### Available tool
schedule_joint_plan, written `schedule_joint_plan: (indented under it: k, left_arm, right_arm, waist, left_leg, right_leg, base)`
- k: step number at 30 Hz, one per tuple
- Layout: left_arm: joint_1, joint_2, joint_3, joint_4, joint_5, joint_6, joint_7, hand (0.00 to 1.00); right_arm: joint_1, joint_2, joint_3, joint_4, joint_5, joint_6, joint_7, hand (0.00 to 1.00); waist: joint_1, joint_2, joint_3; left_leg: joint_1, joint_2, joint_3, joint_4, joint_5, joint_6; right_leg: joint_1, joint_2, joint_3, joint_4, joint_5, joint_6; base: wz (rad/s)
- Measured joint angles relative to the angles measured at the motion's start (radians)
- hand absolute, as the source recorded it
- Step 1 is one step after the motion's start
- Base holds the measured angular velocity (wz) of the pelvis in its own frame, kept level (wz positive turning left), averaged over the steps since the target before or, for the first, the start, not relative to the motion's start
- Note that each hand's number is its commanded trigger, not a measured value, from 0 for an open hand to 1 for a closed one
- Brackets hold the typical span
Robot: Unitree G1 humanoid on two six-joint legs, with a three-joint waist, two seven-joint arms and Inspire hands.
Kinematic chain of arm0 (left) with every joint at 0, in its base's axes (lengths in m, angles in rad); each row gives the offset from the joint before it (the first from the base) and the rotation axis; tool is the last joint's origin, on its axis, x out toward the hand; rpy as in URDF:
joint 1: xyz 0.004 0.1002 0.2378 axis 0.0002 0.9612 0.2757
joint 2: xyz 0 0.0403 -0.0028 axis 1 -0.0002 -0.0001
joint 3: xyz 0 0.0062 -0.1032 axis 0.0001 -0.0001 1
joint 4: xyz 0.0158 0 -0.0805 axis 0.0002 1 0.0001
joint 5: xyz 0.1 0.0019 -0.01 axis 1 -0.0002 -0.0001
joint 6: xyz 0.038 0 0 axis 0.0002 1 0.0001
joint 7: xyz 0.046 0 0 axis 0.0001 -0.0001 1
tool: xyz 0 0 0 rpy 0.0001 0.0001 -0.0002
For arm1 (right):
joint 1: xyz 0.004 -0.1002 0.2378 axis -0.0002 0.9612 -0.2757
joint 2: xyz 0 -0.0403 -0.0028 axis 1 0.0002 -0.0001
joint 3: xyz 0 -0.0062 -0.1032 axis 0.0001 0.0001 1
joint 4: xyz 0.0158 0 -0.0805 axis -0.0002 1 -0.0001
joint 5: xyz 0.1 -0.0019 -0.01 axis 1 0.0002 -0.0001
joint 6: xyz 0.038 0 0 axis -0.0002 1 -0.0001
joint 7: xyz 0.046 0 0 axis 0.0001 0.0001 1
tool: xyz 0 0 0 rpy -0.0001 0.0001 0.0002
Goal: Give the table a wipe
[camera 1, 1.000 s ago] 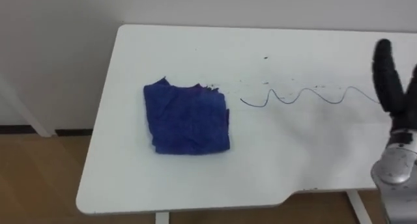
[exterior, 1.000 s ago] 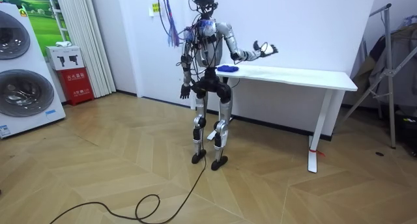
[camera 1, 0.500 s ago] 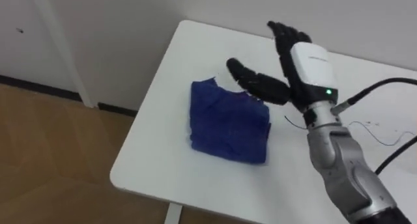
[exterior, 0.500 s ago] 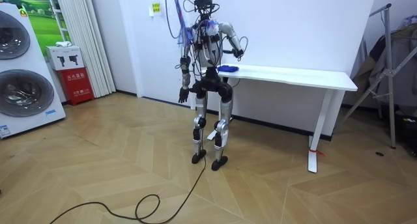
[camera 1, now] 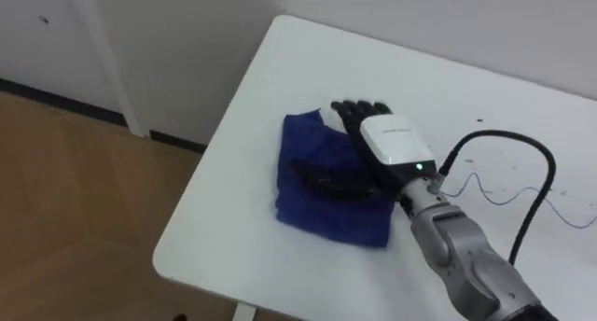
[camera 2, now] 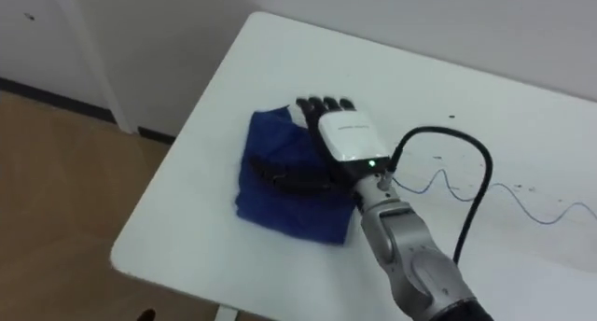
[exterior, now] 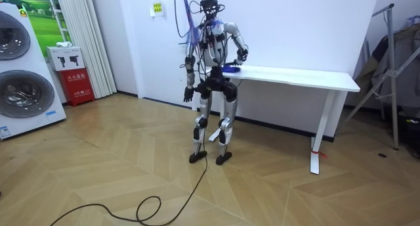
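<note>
We see the right hand (camera 1: 393,142) lying palm down on the blue cloth (camera 1: 306,209), with its fingers (camera 1: 359,111) stretched out flat and slightly spread, reaching to the cloth's far edge. The thumb (camera 1: 322,179) is held out to the left across the middle of the cloth. Nothing is pinched or gathered; the hand simply rests flat on the fabric. The cloth is a rumpled, roughly square piece lying near the left end of the white surface (camera 1: 280,69), closer to the near edge than to the far one, and the hand covers its right part. To the right of the hand, starting close beside the cloth, a thin wavy pen line (camera 2: 508,186) runs across the surface toward the right. In the room view we see the robot standing upright on the wooden floor (exterior: 118,160) at the end of the surface on the room view's left, its right arm bent over the cloth. The left hand (exterior: 188,94) hangs down beside the hip, and it is open. Two washing machines (exterior: 23,88) and a red box (exterior: 77,85) stand by the wall at the room view's left.
</note>
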Motion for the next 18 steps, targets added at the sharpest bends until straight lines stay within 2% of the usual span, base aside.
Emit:
schedule_joint_plan:
  k: [1,2,3,4,5,6,10,11,13,15,18]
  left_arm:
    - [-0.002,0.000,-0.008,-0.001,0.005,-0.001,-0.005,0.00]
    - [-0.009,0.000,-0.030,-0.007,0.019,-0.006,-0.010,0.00]
    - [-0.007,0.001,-0.044,-0.021,0.029,-0.007,-0.010,0.00]
    - [-0.006,0.003,-0.048,-0.020,0.029,-0.006,-0.010,0.00]
    - [-0.001,0.003,-0.052,-0.005,0.028,0.003,-0.010,0.00]
    - [0.001,0.003,-0.054,0.013,0.026,0.009,-0.011,0.00]
    - [0.011,0.003,-0.053,0.010,0.026,0.011,-0.011,0.00]
    - [0.006,0.003,-0.050,0.010,0.027,0.010,-0.011,0.00]
    - [0.005,0.003,-0.047,0.010,0.028,0.010,-0.013,0.00]
    - [0.007,0.003,-0.049,0.010,0.026,0.011,-0.017,0.00]
    - [0.007,0.000,-0.052,0.010,0.027,0.011,-0.018,0.00]
  right_arm:
    - [0.008,0.003,0.001,0.021,0.000,0.011,0.009,0.00]
    - [0.023,-0.003,-0.003,0.037,0.002,0.013,-0.003,0.00]
    - [0.022,-0.004,-0.014,0.049,0.001,0.022,0.002,0.00]
    - [0.024,0.007,-0.015,0.068,0.002,0.029,0.002,0.00]
    - [0.026,0.016,-0.015,0.104,0.000,0.033,-0.001,0.00]
    - [0.026,0.013,-0.016,0.126,0.000,0.024,0.000,0.00]
    - [0.030,0.012,-0.033,0.161,-0.025,0.023,-0.010,0.00]
    - [0.029,0.012,-0.046,0.174,-0.034,0.023,-0.014,0.00]
    - [0.026,0.012,-0.054,0.200,-0.040,0.023,-0.021,0.00]
    - [0.038,0.011,-0.067,0.220,-0.037,0.024,-0.035,0.00]
    - [0.071,0.012,-0.099,0.222,-0.039,0.021,-0.065,0.00]
  waist:
    - [-0.006,-0.002,-0.0004]
    - [-0.008,-0.006,0.0007]
    - [-0.007,-0.011,0.0012]
    - [-0.001,-0.017,-0.0060]
    - [-0.001,-0.012,-0.0099]
    - [-0.001,-0.014,-0.0086]
    - [-0.003,-0.007,-0.0063]
    - [0.000,-0.003,-0.0057]
    - [0.002,-0.003,-0.0057]
    - [0.002,0.000,-0.0056]
    - [0.001,0.003,-0.0052]
  left_leg:
    - [-0.005,0.001,0.039,-0.011,0.002,-0.003]
    - [-0.038,0.004,0.101,-0.049,0.012,0.000]
    - [-0.085,0.011,0.156,-0.057,0.088,0.042]
    - [-0.080,0.007,0.171,-0.037,0.092,0.045]
    - [-0.055,0.000,0.172,-0.037,0.094,0.047]
    - [-0.030,-0.009,0.167,-0.040,0.094,0.047]
    - [-0.018,-0.023,0.156,-0.044,0.090,0.052]
    - [-0.021,-0.023,0.154,-0.044,0.082,0.065]
    - [-0.027,-0.029,0.151,-0.039,0.079,0.070]
    - [-0.027,-0.037,0.142,-0.033,0.075,0.075]
    - [-0.029,-0.045,0.142,-0.029,0.073,0.078]
  right_leg:
    - [0.010,-0.008,0.018,0.000,0.000,0.000]
    - [0.024,-0.023,0.062,-0.002,-0.002,0.003]
    - [0.036,-0.034,0.075,0.001,-0.013,0.021]
    - [0.042,-0.041,0.076,0.002,-0.020,0.034]
    - [0.061,-0.048,0.058,0.002,-0.028,0.048]
    - [0.080,-0.055,0.042,-0.001,-0.032,0.055]
    - [0.096,-0.066,0.017,-0.001,-0.037,0.062]
    - [0.096,-0.066,0.016,0.000,-0.042,0.068]
    - [0.097,-0.066,0.003,0.002,-0.046,0.068]
    - [0.105,-0.073,-0.016,0.007,-0.049,0.069]
    - [0.105,-0.081,-0.020,0.014,-0.053,0.073]
  base:
    - [0.52]
    - [0.42]
    - [0.27]
    - [0.09]
    - [0.06]
    - [0.07]
    - [0.09]
    - [0.12]
    - [0.10]
    - [0.10]
    - [0.05]
